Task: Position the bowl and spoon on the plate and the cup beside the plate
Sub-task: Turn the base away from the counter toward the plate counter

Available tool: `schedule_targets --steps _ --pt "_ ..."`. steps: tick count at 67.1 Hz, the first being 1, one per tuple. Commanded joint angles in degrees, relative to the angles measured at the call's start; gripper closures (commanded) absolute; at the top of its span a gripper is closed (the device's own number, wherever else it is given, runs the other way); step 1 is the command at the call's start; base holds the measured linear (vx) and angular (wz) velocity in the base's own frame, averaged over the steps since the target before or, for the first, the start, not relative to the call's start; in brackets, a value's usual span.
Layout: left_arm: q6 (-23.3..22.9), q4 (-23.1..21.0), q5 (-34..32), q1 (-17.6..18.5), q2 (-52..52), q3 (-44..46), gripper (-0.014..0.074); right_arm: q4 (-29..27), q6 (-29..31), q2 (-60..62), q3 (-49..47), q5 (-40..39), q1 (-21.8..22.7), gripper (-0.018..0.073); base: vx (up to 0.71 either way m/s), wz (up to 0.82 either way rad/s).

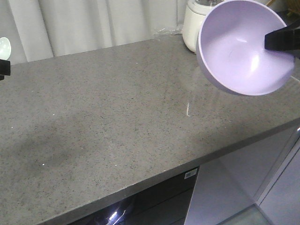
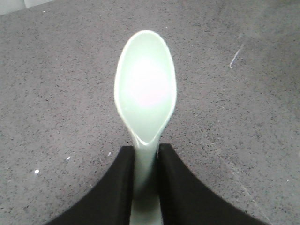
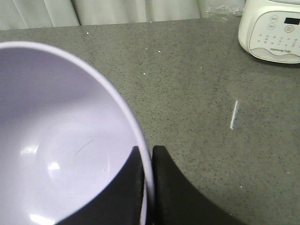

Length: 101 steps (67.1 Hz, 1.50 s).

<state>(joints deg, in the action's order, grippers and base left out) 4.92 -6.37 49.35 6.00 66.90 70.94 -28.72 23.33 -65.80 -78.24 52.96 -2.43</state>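
Bowl is being held by the right claw, whose two black fingers are pinching narrow on its thin rim, one inside and one outside. It is hanging in the air, tipped on its side, so its pale purple inside is facing the front camera. It is up over the far right part of the grey speckled surface.

The spoon is being held by the left claw, which is squeezing tight on the short flat handle. Its mint-green oval head is sticking out past the fingers, up above the surface. In the front view it is peeking in at the far left edge, well apart from the bowl.

A white kitchen machine with buttons is standing on the surface at the back right, behind the bowl. Pale curtains are hanging behind the surface. A thin white streak is showing on the surface near the machine.
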Motion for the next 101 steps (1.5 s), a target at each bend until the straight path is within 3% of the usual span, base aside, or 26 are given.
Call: schedule_targets --steps 1,101 --pt "-0.57 -0.79 -3.32 0.21 -1.24 1.32 0.0603 -1.51 0.39 1.14 -1.79 -3.48 0.35 0.0564 0.00 -0.20" --pt "-0.57 -0.79 -3.26 0.21 -1.02 1.32 0.0603 -1.51 0.39 1.14 -1.79 -3.48 0.35 0.0564 -0.01 -0.25"
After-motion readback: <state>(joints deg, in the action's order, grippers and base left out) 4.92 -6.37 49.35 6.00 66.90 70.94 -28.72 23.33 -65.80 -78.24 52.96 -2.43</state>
